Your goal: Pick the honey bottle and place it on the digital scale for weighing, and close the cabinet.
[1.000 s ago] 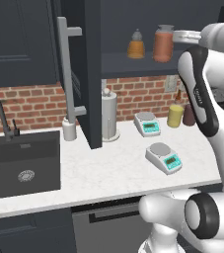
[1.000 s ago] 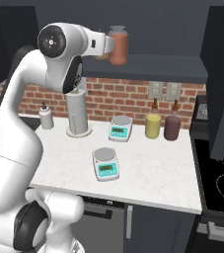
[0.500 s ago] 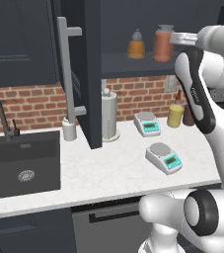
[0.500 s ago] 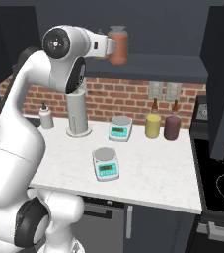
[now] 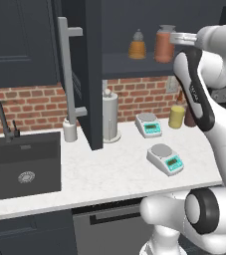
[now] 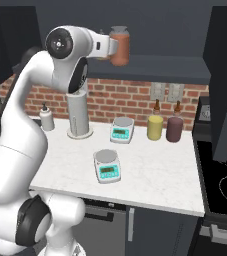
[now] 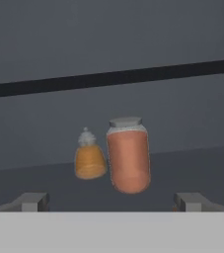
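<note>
The honey bottle (image 7: pixel 128 160), a small orange beehive bottle, stands upright on the shelf of the open cabinet (image 5: pixel 92 74). My gripper (image 7: pixel 112 201) is open and level with the bottle, a short way in front of it, with nothing between its fingers. From the base, the gripper (image 5: pixel 178 38) reaches the honey bottle (image 5: pixel 164 45) from the right. The honey bottle (image 6: pixel 120 46) sits behind the gripper (image 6: pixel 111 46) in the right base view. The digital scale (image 5: pixel 165 158), low and white with a teal display, lies on the counter below; its plate (image 6: pixel 107 157) is bare.
A larger reddish-brown jar with a grey lid stands just right of the honey bottle. A boxier white scale (image 5: pixel 149 124), a yellow jar (image 5: pixel 176 117), a dark bottle (image 6: pixel 174 127) and a paper-towel holder (image 5: pixel 110 117) stand by the brick wall. A sink (image 5: pixel 20 164) is at left, and an open door (image 6: pixel 225 75) hangs at right.
My hand has edged a little closer to the honey bottle on the shelf. The jaws have stayed open, and nothing else has moved.
</note>
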